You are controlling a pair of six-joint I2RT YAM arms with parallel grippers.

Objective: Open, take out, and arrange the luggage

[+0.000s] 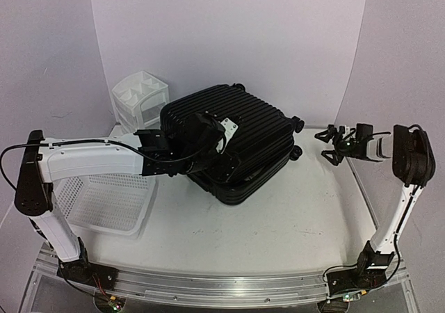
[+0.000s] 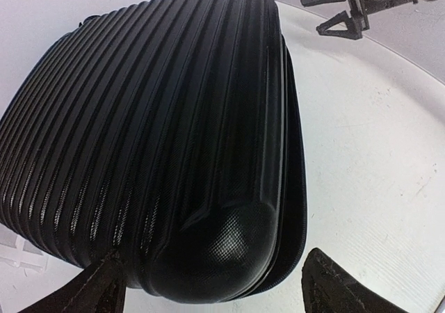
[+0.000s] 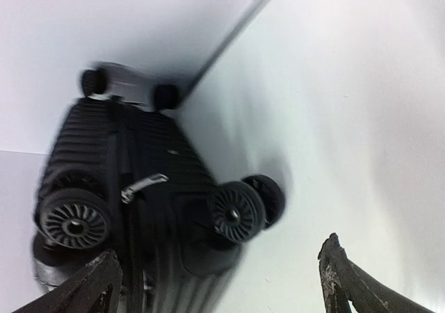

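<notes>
A white bench [image 1: 278, 215] fills the scene, with a metal rail [image 1: 222, 285] along its near edge and a pale lilac backdrop [image 1: 229, 35] curving around behind it. The black ribbed suitcase [image 1: 243, 139] lies flat near the middle of the bench, toward the back, with its wheels pointing to the right. A white mesh basket [image 1: 104, 202] sits at the left, and a small white drawer unit [image 1: 142, 97] stands behind it, just beside the suitcase's back left corner.

The overhead view shows both arms together. The left gripper [image 1: 208, 138] hangs over the suitcase's top shell, and the right gripper [image 1: 327, 146] is held in the air off the wheel end, apart from the case.

The left wrist view shows that gripper's fingers [image 2: 104, 285] spread wide on either side of a rounded, textured corner of the case, with the seam between the two shells running down its side. The right wrist view, which is blurred, shows the spoked wheels [image 3: 236, 212] and a silver zip pull [image 3: 142, 186]. That gripper's fingers [image 3: 348, 278] are spread wide with nothing between them.
</notes>
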